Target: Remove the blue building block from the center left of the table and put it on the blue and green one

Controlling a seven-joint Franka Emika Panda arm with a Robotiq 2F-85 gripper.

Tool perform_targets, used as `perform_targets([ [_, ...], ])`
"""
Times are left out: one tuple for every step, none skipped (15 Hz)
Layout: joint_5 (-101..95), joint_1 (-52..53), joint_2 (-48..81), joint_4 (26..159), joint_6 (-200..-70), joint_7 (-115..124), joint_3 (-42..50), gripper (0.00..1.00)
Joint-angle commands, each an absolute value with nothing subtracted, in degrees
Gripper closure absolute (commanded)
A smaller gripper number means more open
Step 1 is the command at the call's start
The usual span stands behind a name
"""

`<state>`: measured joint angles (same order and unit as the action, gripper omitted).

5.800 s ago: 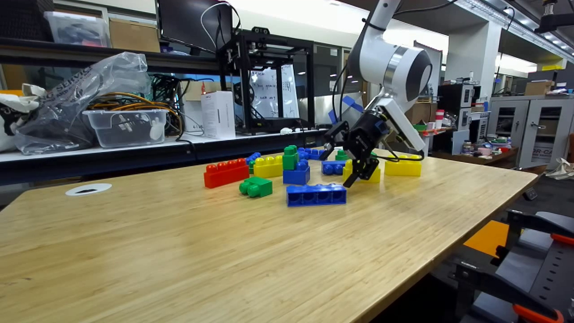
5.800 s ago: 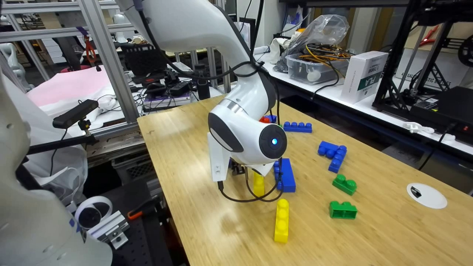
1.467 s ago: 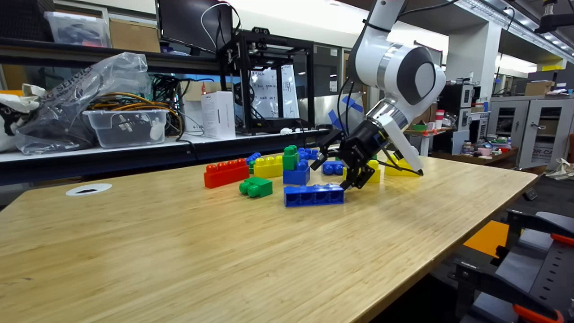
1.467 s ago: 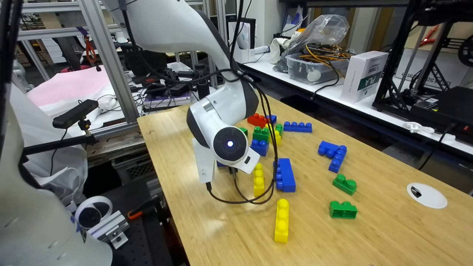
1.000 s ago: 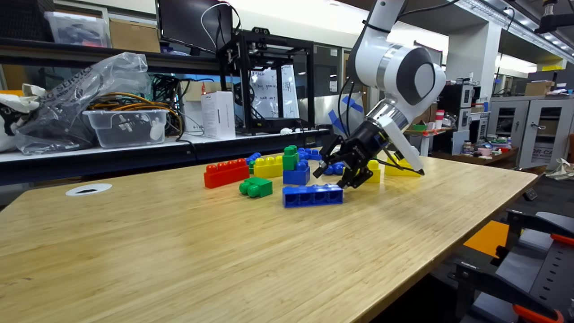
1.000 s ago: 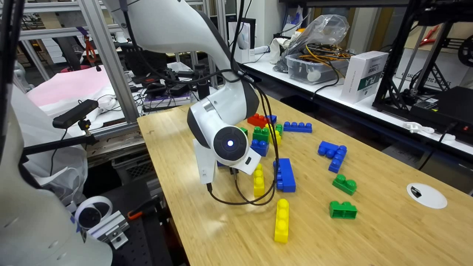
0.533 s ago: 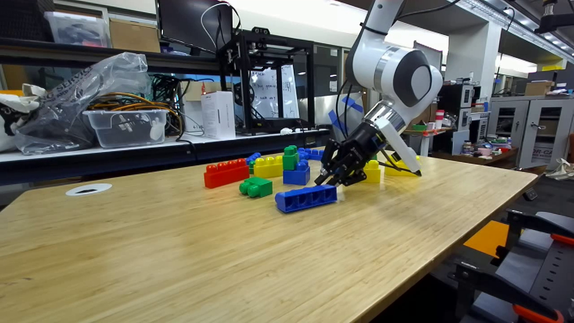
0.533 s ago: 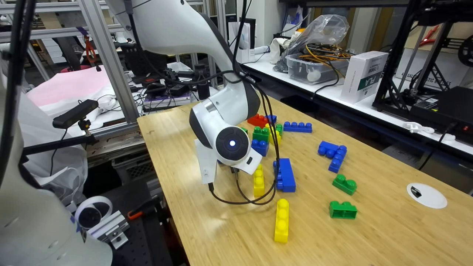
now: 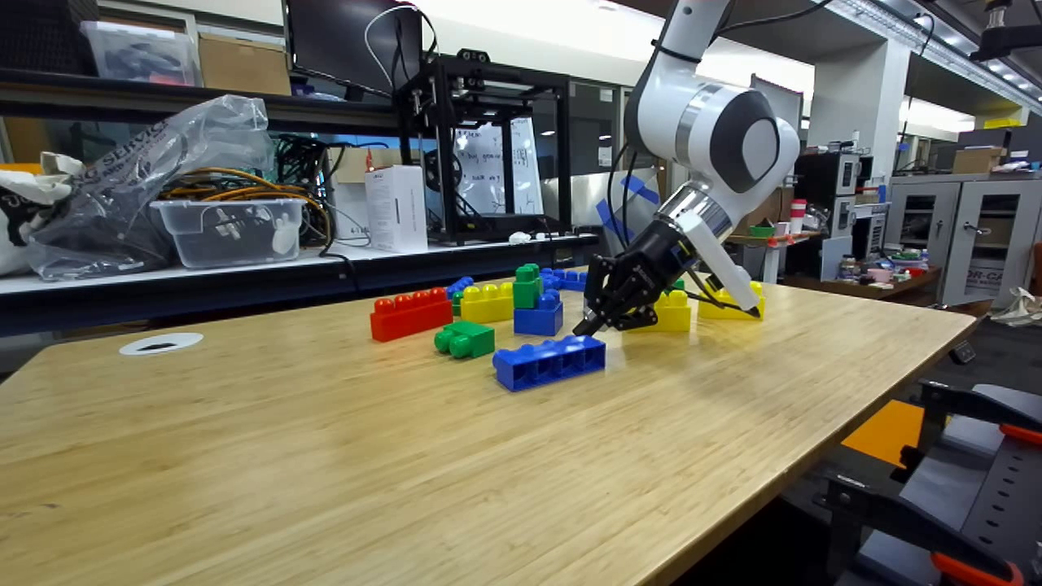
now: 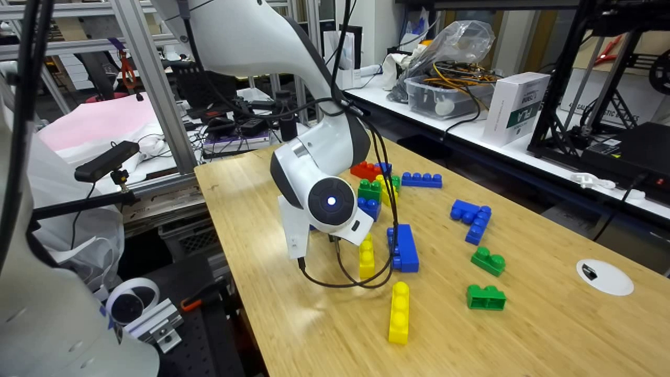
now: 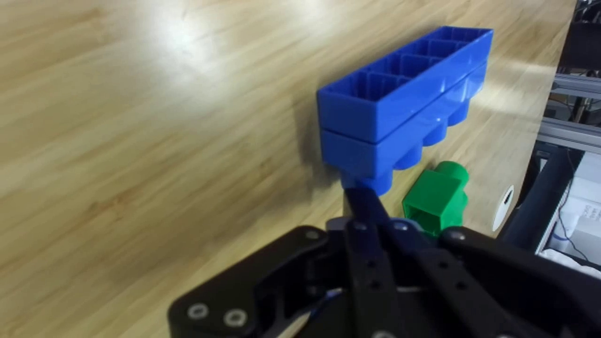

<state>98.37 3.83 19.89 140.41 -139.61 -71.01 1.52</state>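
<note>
The blue building block [image 9: 549, 362] lies on its side on the light-wood table [image 9: 326, 456], hollow underside toward the camera in an exterior view. In the wrist view this blue block [image 11: 404, 94] reaches away from the fingers, studs to the right. My gripper [image 9: 584, 327] is shut with nothing between its fingertips. Its tip ends at the block's nearest stud; contact cannot be told. The blue and green one, a green brick [image 9: 527, 286] atop a short blue brick [image 9: 538, 317], stands upright beyond the block. In an exterior view the arm [image 10: 324, 193] hides the gripper and most of the block.
A small green brick [image 9: 466, 339] lies left of the block, with a red brick [image 9: 412, 315] and a yellow brick [image 9: 488, 303] behind. Close by the gripper sits another yellow brick [image 9: 669, 313]. A chunky blue brick [image 10: 404, 248] lies near the arm's cables.
The gripper's fingers have come together without taking the block. The blue block has slid left and turned at an angle in an exterior view. The stack has stayed put.
</note>
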Motion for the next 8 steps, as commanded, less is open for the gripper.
perform_targets([
  [97.5, 4.5, 19.6, 140.2, -141.3, -69.6, 1.8, 1.00],
  [97.4, 4.6, 19.4, 140.3, -141.7, -69.5, 1.7, 1.00],
  [96.9, 4.6, 19.2, 140.4, -142.0, -69.1, 1.7, 1.00],
  [95.3, 4.7, 18.8, 140.7, -141.8, -68.2, 1.8, 1.00],
  [93.6, 4.6, 18.2, 141.0, -141.7, -67.3, 1.8, 1.00],
  [91.3, 4.6, 17.3, 141.6, -141.5, -66.0, 1.8, 1.00],
  [89.4, 4.6, 16.5, 142.0, -141.6, -64.8, 1.7, 1.00],
  [87.1, 4.6, 15.2, 142.6, -141.7, -63.4, 1.6, 1.00],
])
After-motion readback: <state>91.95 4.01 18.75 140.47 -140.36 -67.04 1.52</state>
